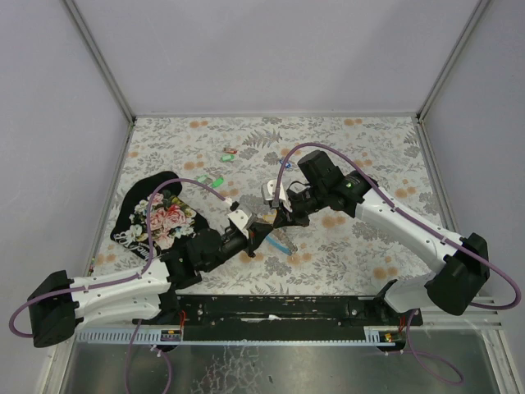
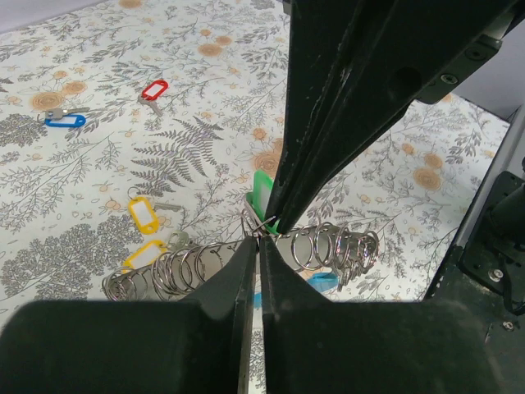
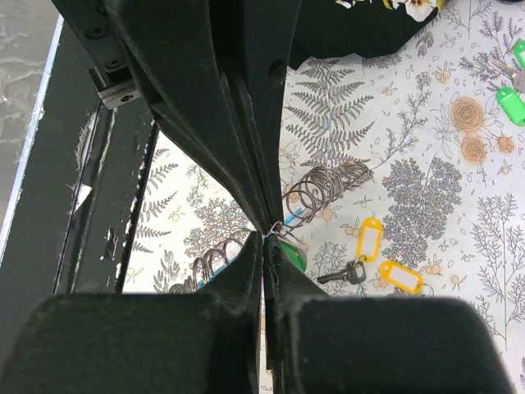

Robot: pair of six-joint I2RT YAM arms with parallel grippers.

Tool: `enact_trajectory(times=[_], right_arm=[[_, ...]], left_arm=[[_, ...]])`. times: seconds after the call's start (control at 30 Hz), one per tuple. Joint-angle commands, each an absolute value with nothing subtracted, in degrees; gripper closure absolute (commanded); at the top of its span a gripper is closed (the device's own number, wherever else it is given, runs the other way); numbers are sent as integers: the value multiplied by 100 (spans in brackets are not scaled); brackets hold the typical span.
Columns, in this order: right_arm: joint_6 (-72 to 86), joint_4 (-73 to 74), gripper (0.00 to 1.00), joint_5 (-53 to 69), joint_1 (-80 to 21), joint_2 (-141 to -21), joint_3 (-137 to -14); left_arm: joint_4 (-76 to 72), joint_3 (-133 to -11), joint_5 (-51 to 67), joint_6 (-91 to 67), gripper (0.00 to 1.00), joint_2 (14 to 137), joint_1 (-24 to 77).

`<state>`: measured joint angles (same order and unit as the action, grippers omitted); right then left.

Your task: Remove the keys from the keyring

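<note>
The keyring [image 2: 168, 275] is a floppy grey coil of metal rings with a bright blue section [image 2: 321, 281], held well above the table between the arms. It also shows in the right wrist view [image 3: 324, 187] and the top view [image 1: 277, 243]. A green key tag [image 2: 262, 195] hangs on a small metal ring at the coil's middle; it also shows in the right wrist view [image 3: 292, 255]. My left gripper [image 2: 257, 243] is shut on the coil there. My right gripper [image 3: 269, 235] meets it tip to tip, shut at the tag's small ring. In the top view the left gripper [image 1: 256, 234] and the right gripper [image 1: 280, 218] touch.
Two yellow tags [image 2: 142, 216] and a dark key [image 3: 344, 273] lie beside the coil. A red tag [image 2: 153, 89], a blue tag [image 2: 64, 120] and more green tags [image 3: 510, 105] lie farther off. A black floral cloth [image 1: 156, 217] sits at the left.
</note>
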<state>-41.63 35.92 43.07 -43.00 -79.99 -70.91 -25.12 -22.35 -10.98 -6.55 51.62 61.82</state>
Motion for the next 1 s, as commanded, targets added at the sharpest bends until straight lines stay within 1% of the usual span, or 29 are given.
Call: enact_trajectory(times=[0.0,0.07,0.17,0.23,0.5,0.63,0.77,0.97], right_arm=[[-4086,3731,100,4748,-4535,-7851,-7243],[-3891,3607,100,4836,-4516,-7849,-7252],[-3665,3526,100,5062,-4362,-7872,-7342],[-3552,3495,100,5251,-4225,-7880,-7388],[-3091,3208,100,5915,-3861,-7901,-7296],[-2800,3007,100,6125,-3762,-7934,-7234],[-2260,2559,100,6538,-3613,-8003,-7067],[-1800,2071,100,6637,-3524,-8050,-6843]], left_arm=[[-2560,-2594,-1096,-342,100,5036,6133],[-2718,-2516,-1053,-374,99,5005,6128],[-3001,-2335,-936,-482,89,4901,6121],[-3149,-2206,-862,-552,87,4809,6114],[-3969,-1334,-870,-759,84,4013,6088],[-4517,-919,-831,-618,84,3688,6088],[-4885,-775,-727,-541,84,3798,6085],[-5270,-850,-448,-544,83,4099,6089]])
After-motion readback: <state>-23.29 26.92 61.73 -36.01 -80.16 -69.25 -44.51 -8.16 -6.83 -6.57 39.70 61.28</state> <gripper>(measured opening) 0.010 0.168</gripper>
